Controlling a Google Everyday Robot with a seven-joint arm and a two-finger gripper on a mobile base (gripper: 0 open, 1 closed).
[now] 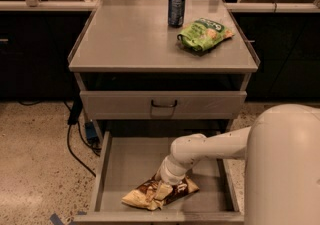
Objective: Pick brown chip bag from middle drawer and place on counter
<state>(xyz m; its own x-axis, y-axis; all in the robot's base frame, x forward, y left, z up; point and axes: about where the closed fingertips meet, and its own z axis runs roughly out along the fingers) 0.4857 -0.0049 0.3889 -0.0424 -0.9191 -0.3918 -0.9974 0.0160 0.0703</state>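
Where the white robot body fills the near right corner, its arm reaches left and down into the open middle drawer. Gripper sits low over the near part of the drawer floor, right on the brown chip bag; open or closed: cannot tell. Bag lies flat and crinkled close to the drawer's front edge, about mid-width, long axis running near-left to far-right. Above and behind: a closed drawer with a dark handle. Farther still, the counter carries a green chip bag toward its far right and a dark blue can, upright, just beyond it to the left. Black cable hangs left of the cabinet over speckled floor.
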